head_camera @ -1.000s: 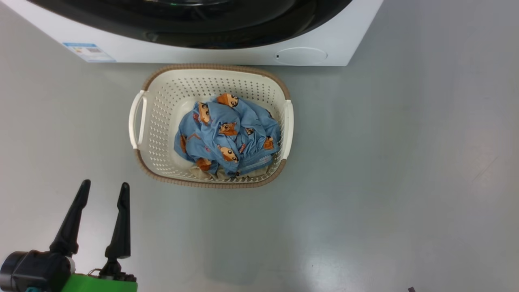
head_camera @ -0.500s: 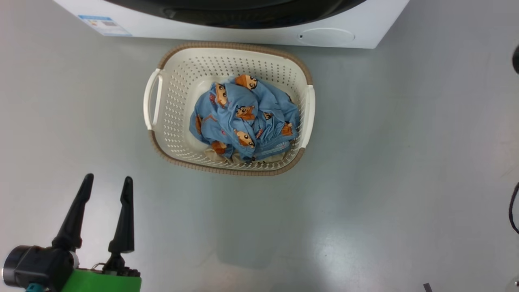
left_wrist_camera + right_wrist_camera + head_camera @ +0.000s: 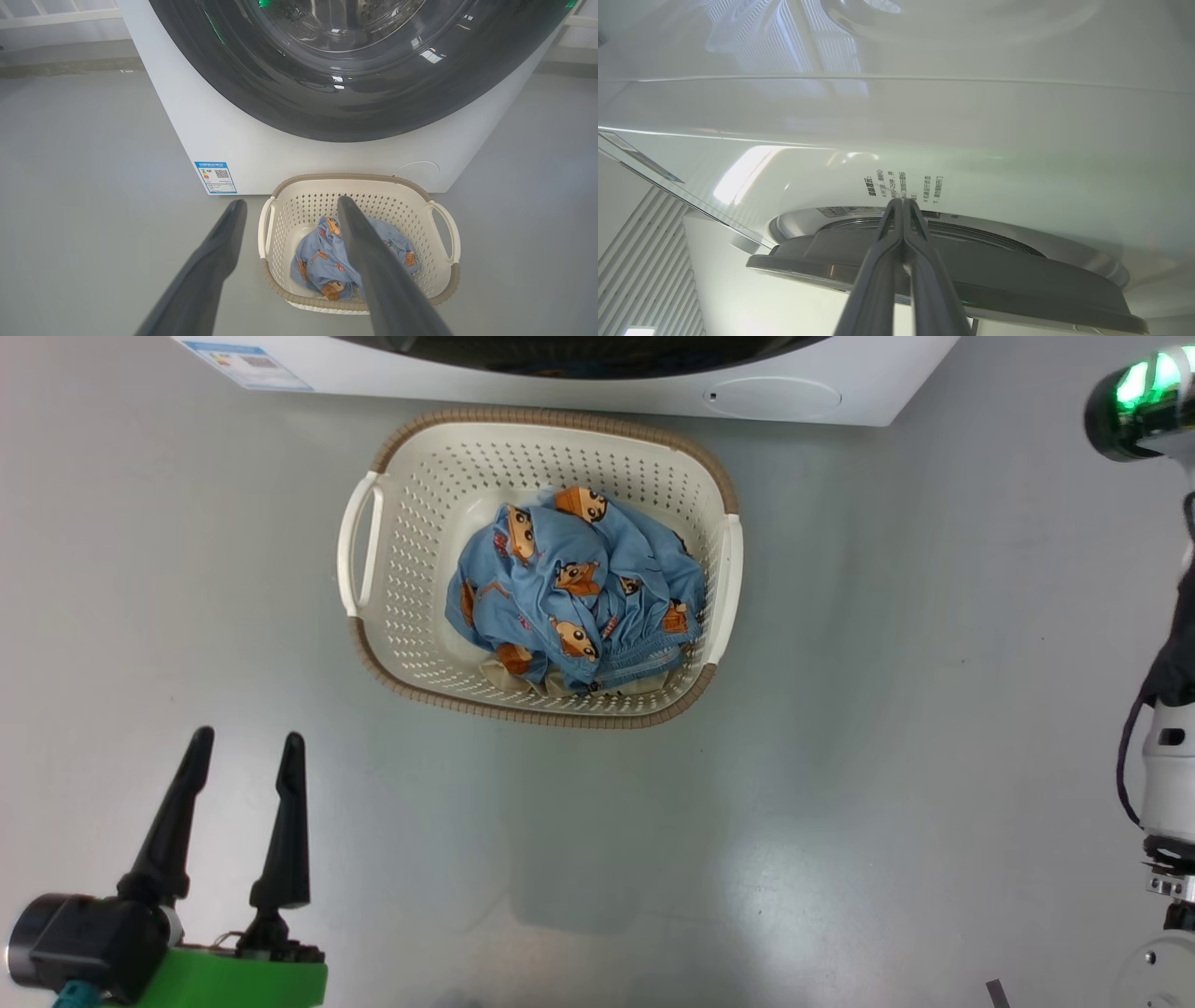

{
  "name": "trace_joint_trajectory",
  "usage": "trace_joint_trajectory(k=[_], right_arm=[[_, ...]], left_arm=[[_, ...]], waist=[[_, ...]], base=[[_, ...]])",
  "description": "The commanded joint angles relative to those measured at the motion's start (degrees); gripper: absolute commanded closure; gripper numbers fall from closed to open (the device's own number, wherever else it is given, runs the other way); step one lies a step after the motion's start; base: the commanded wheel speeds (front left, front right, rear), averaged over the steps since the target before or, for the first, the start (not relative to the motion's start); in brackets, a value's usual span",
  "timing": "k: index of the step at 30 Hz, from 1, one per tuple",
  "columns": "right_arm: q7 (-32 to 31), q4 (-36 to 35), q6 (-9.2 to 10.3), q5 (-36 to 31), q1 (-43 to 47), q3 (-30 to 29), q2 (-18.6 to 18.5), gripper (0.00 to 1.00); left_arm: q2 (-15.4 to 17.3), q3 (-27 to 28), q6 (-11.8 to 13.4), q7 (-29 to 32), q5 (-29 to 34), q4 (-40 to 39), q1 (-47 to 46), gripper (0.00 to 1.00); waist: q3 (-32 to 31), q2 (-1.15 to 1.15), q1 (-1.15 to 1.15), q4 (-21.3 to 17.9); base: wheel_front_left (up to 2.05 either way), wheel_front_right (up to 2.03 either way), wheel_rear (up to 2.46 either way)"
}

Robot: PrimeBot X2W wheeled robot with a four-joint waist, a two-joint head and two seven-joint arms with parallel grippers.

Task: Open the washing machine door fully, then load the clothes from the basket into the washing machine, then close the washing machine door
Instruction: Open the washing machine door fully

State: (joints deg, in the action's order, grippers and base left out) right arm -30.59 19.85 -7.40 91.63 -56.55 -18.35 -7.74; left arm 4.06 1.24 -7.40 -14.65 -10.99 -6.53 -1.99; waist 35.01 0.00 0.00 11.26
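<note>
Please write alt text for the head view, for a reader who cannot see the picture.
A cream basket with a brown rim stands on a grey floor just before a white washing machine, holding crumpled light blue clothes with orange cartoon prints. The left gripper hangs open at the lower left, apart from the basket.

Our head camera has moved, so the basket and the washing machine now sit higher and further right in our head view. Our right arm, with its green light, has come in at the right edge.
</note>
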Motion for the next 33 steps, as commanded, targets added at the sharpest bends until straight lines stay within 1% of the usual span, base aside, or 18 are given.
trace_joint_trajectory(k=[1,9,33], right_arm=[[-0.78,-1.21,-0.09,-0.98,-1.1,1.83,1.17,1.0],[-2.18,-0.82,-0.09,-1.83,-3.29,4.14,1.64,1.0],[-3.57,0.73,-0.09,-3.19,-9.02,8.55,0.12,1.0]], left_arm=[[0.84,2.15,-0.09,-0.35,-0.02,-1.38,-0.71,0.0],[0.58,1.86,-0.09,-0.35,-0.09,-1.17,-0.9,0.0],[-0.18,1.03,-0.09,-0.35,-0.77,-0.81,-0.14,0.0]], waist=[[0.09,0.0,0.0,-0.02],[0.41,0.0,0.0,0.59],[2.47,0.0,0.0,1.8]], base=[[0.0,0.0,0.0],[0.0,0.0,0.0],[0.0,0.0,0.0]])
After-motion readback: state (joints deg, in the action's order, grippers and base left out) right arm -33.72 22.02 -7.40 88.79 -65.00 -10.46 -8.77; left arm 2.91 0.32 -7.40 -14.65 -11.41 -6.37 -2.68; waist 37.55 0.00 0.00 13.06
